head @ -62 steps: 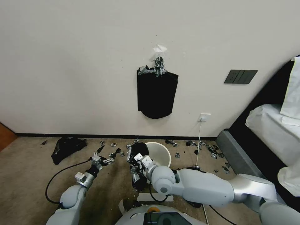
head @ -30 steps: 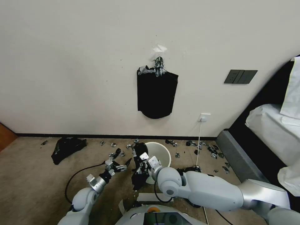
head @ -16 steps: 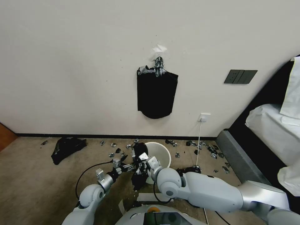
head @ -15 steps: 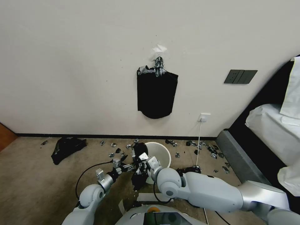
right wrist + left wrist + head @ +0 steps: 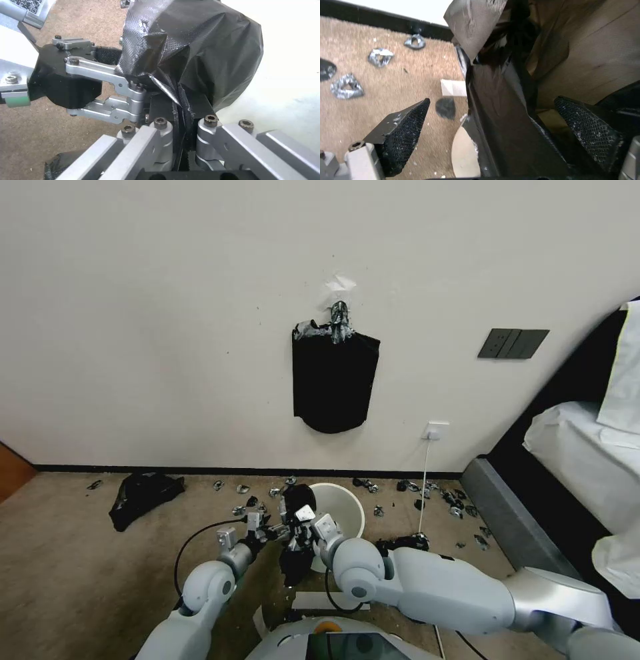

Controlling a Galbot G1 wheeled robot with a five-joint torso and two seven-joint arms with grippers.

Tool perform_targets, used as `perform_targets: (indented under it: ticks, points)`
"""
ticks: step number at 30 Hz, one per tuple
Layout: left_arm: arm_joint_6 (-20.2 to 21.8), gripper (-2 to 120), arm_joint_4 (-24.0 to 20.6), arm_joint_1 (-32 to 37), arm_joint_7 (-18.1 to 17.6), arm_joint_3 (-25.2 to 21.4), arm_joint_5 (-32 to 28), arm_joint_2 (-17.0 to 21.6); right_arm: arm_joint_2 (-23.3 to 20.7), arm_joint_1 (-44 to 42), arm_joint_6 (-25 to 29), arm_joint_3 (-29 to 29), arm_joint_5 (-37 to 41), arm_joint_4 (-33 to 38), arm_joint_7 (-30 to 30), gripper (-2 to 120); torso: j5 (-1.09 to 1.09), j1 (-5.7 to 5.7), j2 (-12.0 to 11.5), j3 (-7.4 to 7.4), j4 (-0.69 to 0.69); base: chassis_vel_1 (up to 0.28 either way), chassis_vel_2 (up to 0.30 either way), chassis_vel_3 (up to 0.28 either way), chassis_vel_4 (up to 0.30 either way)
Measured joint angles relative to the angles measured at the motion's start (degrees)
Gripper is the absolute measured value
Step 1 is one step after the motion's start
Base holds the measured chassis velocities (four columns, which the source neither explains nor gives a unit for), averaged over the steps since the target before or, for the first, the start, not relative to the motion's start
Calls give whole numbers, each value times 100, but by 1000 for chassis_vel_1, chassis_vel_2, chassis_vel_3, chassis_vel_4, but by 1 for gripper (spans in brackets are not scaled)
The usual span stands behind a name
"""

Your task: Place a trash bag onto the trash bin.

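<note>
beige carpet floor underfoot, strewn with silver tape scraps toward the baseboard. nearest, right pincer clamped on the trash bag, black film hanging down at the near rim of the trash bin. left pincer just beside it, fingers apart, straddling a fold of the same bag. from the left wrist: mesh-faced fingertips either side of the dark film, neither pressed shut, with a cream rim edge below. from the right wrist: bag pinched between closed pads, ballooned above, left pincer touching its edge. farther left, a black plastic heap on the carpet. beyond, white wall with a flat black bundle hung up, a dark switch plate, an outlet; a bed at right.
</note>
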Motion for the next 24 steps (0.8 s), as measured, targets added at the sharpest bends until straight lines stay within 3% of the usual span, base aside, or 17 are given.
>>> perform_targets:
  ticks: [5, 7, 14, 24]
  points:
    - [151, 95, -50, -12, -238, 13, -177, -27, 28, 31, 2, -46, -6, -18, -9, 7, 1, 0, 0, 0, 0, 0, 0, 0, 0]
    - [237, 93, -124, -13, -484, 9, -350, -60, 63, 67, 5, -81, -24, -52, -7, 7, 1, 0, 0, 0, 0, 0, 0, 0, 0]
    - [259, 72, -265, 13, -735, -48, -548, -65, 135, 121, 28, -160, -58, -96, -6, 7, 1, 0, 0, 0, 0, 0, 0, 0, 0]
    - [287, 41, -265, 10, -657, -46, -661, 47, 94, 129, 39, -143, -41, -18, -36, 7, 0, 0, 0, 0, 0, 0, 0, 0, 0]
